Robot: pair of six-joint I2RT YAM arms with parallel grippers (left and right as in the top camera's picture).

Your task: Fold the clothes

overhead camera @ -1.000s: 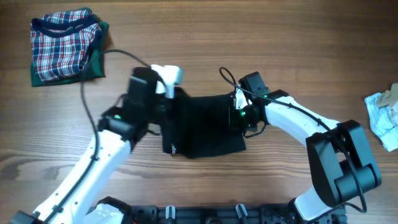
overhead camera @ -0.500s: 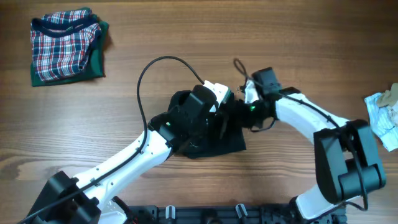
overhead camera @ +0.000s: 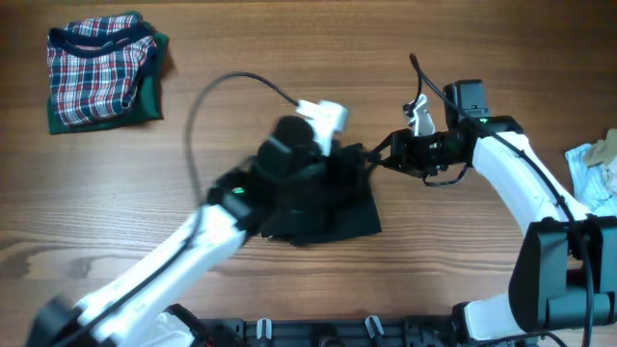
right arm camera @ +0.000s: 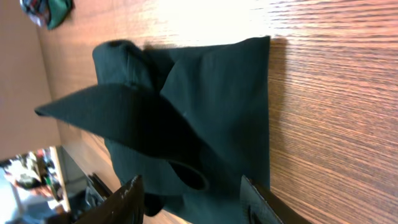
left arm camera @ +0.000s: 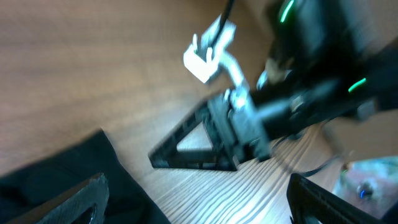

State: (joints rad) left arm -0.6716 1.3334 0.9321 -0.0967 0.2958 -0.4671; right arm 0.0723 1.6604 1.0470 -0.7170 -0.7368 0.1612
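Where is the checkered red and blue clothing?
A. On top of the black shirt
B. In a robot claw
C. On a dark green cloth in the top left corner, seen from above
C: in the overhead view the plaid garment lies on a dark green cloth at the top left, well apart from the black shirt.

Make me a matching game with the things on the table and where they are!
Things:
1. black shirt
2. plaid garment
3. pale cloth
4. right gripper

Places:
a. crumpled at the right edge of the table
b. open, by the shirt's far right corner
c. far left corner
d. middle of the table

Pairs: 1-d, 2-c, 3-a, 4-b
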